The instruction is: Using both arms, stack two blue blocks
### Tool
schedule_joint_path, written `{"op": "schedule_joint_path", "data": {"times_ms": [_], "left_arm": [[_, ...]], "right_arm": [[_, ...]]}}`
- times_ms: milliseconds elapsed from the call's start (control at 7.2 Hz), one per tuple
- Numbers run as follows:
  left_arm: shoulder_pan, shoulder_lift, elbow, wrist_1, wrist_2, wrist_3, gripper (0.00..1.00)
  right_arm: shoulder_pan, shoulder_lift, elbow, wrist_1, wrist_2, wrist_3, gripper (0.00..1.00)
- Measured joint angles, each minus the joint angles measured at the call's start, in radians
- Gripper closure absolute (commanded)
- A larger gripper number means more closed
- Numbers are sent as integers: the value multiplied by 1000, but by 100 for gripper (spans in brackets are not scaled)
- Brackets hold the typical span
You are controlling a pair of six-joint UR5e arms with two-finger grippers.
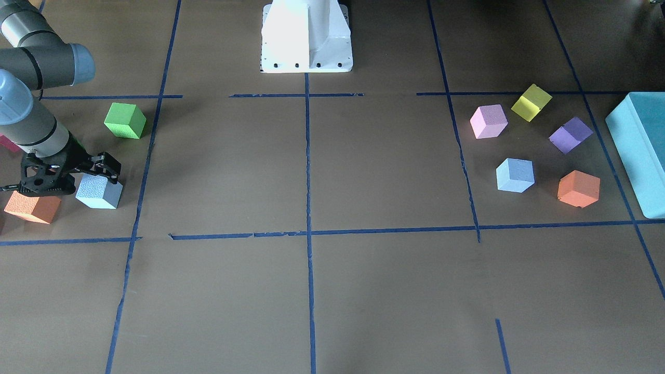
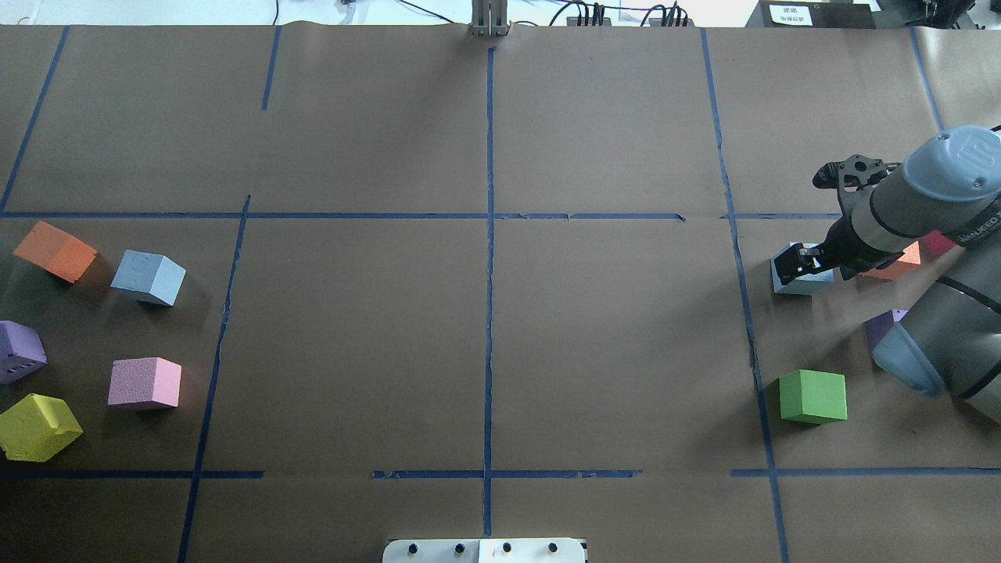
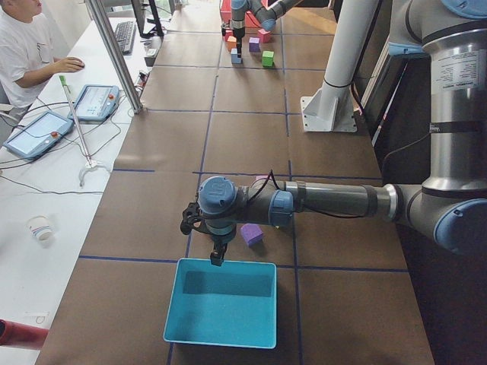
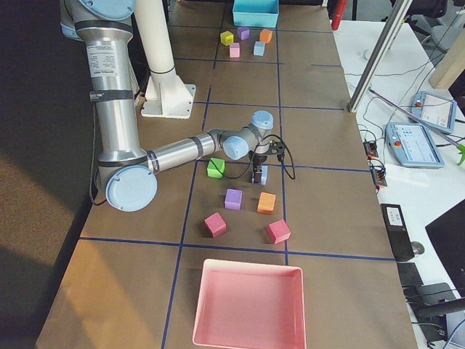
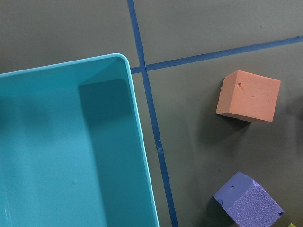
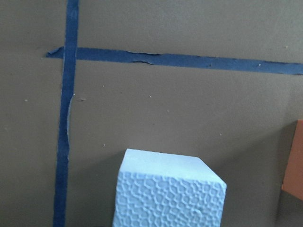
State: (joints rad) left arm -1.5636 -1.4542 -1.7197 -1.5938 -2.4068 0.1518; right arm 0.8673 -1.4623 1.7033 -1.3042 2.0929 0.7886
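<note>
Only the left side view catches the left end effector [image 3: 218,258], well above the teal box [image 3: 221,308] rim; grip can't tell. Right end effector [image 1: 107,169] is at the top of the cyan block [image 1: 98,193] on the bench [image 1: 311,291]; parted. The right wrist view shows the block, no fingers. Sky-blue block [image 1: 515,175] lies well apart, at the bench's other end.
</note>
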Motion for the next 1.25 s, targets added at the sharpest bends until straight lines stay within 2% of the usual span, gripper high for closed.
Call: {"op": "schedule_joint_path", "data": {"times_ms": [139,278,694,972,1250], "left_arm": [[0,1,0,0,0,0,0],[0,1,1,1,0,0,0],[0,2,2,1,-1,0,0],[0,2,2,1,0,0,0],[0,3,5,2,0,0,0]], "right_arm": [[-9,15,-27,0,-3,-1,59],[-14,31,-50,0,-6,-2,90],[-17,95,-56,-6,-1,1,96],[-52,254,-72,-80,0,44,96],[-133,435,-114,-131,-14,175,98]]}}
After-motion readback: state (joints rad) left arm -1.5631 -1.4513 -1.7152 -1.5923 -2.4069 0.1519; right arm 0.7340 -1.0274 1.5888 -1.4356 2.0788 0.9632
